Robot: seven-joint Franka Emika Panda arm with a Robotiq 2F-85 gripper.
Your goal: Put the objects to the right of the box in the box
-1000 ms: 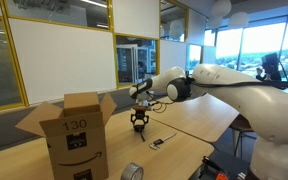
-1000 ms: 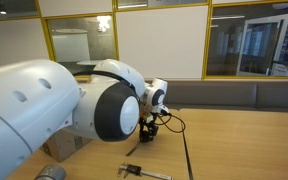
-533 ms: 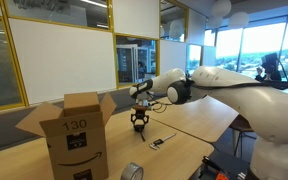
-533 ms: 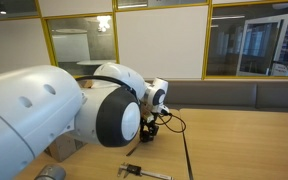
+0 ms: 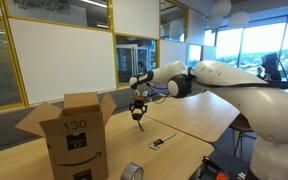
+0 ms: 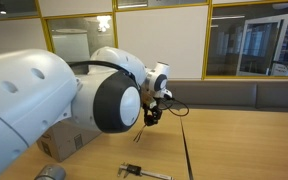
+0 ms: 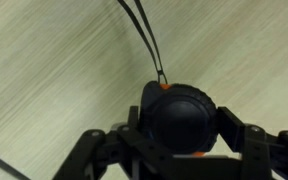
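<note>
On the left of a wooden table (image 5: 191, 122), a cardboard box (image 5: 74, 135) is seen, flaps open. Right of it, a grey tape roll (image 5: 132, 172) is laid. A corded black lump (image 7: 182, 120) is clenched in the gripper (image 5: 137, 115) above the table; a thin stick (image 5: 158, 141) is laid further right.

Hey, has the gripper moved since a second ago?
Yes. The gripper, shut on the small black piece, has risen off the table and is now about level with the cardboard box rim.
</note>
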